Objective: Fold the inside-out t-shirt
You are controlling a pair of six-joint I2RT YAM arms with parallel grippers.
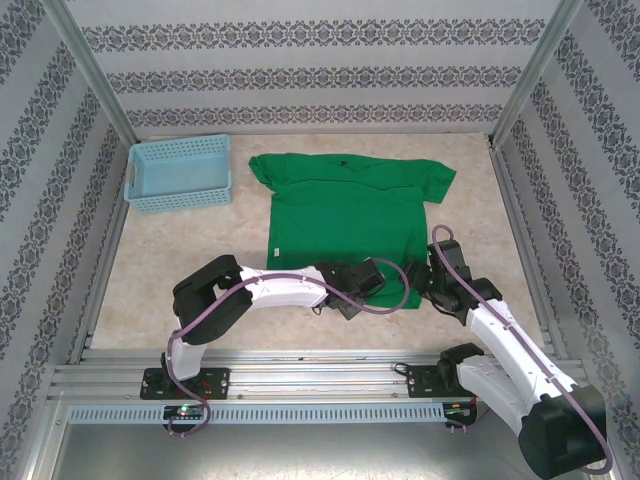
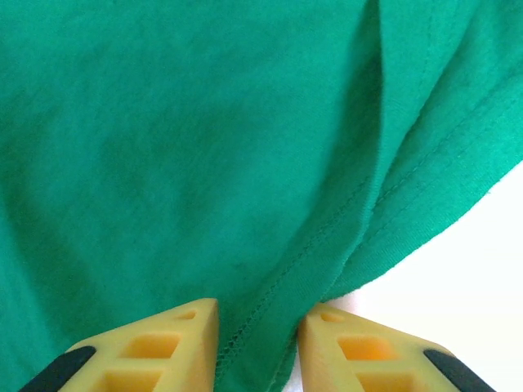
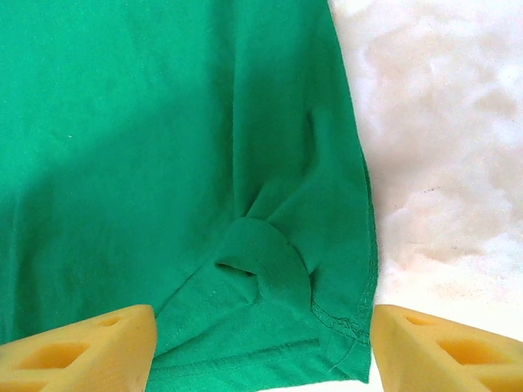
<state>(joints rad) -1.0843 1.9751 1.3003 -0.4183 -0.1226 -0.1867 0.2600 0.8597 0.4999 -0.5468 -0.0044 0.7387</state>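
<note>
The plain bright green soft cloth t-shirt [image 1: 340, 215] lies spread flat on the pale mottled table [image 1: 180, 270], its stitched hem [image 2: 270, 294] nearest the arms. The yellow-fingered left gripper [image 2: 257, 347] is narrowed about that hem, with cloth between its fingers (whether it truly pinches, I cannot tell). The yellow-fingered right gripper [image 3: 261, 351] gapes wide and empty astride the puckered corner. Both should seize both layers evenly before lifting, so the fold lands square. The light blue plastic mesh basket [image 1: 180, 200] sits well apart.

The t-shirt's [image 2: 188, 147] hem sits between the left gripper's [image 2: 257, 312] jaws.
</note>
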